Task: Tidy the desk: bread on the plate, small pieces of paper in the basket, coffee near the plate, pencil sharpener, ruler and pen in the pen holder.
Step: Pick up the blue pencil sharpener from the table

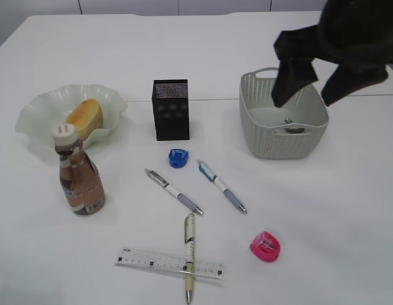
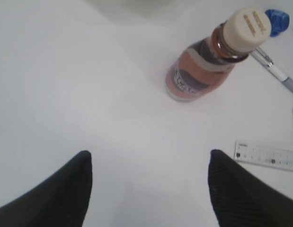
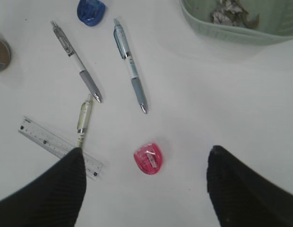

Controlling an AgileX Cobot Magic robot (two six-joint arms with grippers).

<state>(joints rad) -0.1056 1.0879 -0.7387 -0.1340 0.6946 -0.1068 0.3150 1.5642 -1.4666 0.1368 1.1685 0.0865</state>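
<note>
right hand [image 1: 306, 96] open; ruler [image 1: 170, 264] lies nearly left-right.

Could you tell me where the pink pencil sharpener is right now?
In the exterior view the pink pencil sharpener lies on the table's front right, right of the ruler.

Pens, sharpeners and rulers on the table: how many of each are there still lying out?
Pens: 3, grey-grip, blue-grip, yellowish
Pencil sharpeners: 2, blue, pink
Rulers: 1, clear, lying under the yellowish pen
Total: 6, none in the black pen holder as far as the exterior view shows
</note>
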